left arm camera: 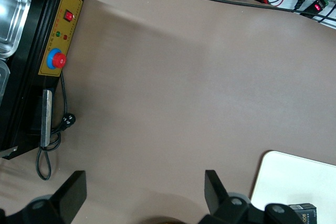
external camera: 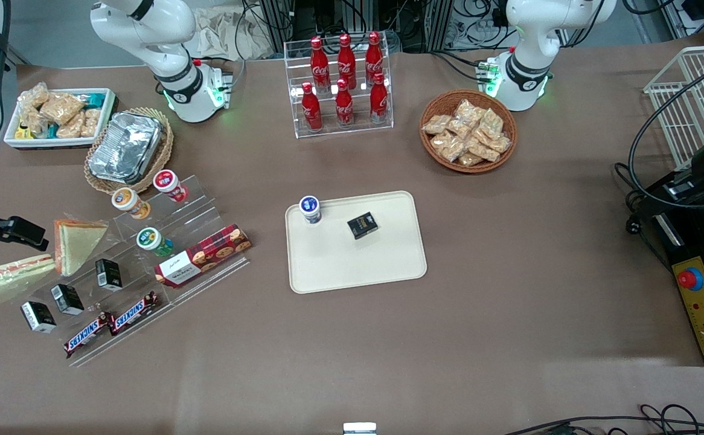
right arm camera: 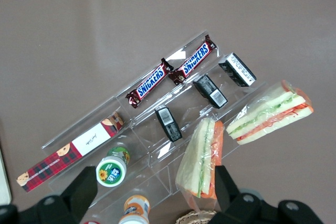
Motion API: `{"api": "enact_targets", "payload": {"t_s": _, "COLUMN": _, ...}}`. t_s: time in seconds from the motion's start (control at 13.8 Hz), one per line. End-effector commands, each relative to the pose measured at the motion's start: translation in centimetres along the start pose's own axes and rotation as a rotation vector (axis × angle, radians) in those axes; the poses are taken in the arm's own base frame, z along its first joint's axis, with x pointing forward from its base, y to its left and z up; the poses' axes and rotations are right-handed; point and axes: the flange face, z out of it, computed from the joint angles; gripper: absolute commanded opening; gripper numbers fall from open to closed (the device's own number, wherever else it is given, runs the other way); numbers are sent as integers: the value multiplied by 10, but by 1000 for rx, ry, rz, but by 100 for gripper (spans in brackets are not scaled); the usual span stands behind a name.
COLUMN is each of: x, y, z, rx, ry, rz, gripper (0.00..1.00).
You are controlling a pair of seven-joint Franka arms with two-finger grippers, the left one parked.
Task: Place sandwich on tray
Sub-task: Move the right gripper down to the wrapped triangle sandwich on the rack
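The sandwich (external camera: 9, 278) lies on the table at the working arm's end, just beside the clear rack (external camera: 165, 266), its long side slanting up toward the other sandwich (external camera: 77, 243). The gripper (external camera: 11, 232) hovers above them, fingers (right arm camera: 86, 187) spread and holding nothing. The tray (external camera: 388, 266) sits well apart mid-table with the clear rack of snacks between.

sandwich (external camera: 9, 278) beside other wedge sandwich (external camera: 77, 243), working arm's end | gripper (external camera: 8, 232) above both, fingers spread | tray (external camera: 352, 266) mid-table, small box (external camera: 362, 225) on it
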Motion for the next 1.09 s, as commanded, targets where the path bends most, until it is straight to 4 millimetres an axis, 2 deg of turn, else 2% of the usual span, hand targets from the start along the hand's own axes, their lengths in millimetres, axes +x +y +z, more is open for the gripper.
{"api": "enact_targets", "payload": {"t_s": 0.0, "x": -9, "y": 11, "z": -12, "rx": -2, "ry": -6, "rz": 15, "gripper": 99}}
{"api": "enact_targets", "payload": {"t_s": 0.36, "x": -8, "y": 19, "z": -17, "rx": 1, "ry": 9, "rz": 35, "gripper": 99}}
{"api": "enact_targets", "payload": {"t_s": 0.58, "x": -10, "y": 37, "z": -19, "rx": -4, "ry": 17, "rz": 74, "gripper": 99}}
{"api": "enact_targets", "payload": {"t_s": 0.8, "x": -9, "y": 58, "z": -22, "rx": -22, "ry": 47, "rz": 136, "gripper": 99}}
{"api": "enact_targets", "payload": {"t_s": 0.94, "x": -7, "y": 78, "z": -23, "rx": -33, "ry": 90, "rz": 250, "gripper": 99}}
{"api": "enact_targets", "payload": {"t_s": 1.01, "x": -8, "y": 98, "z": -21, "rx": -46, "ry": 102, "rz": 308, "gripper": 99}}
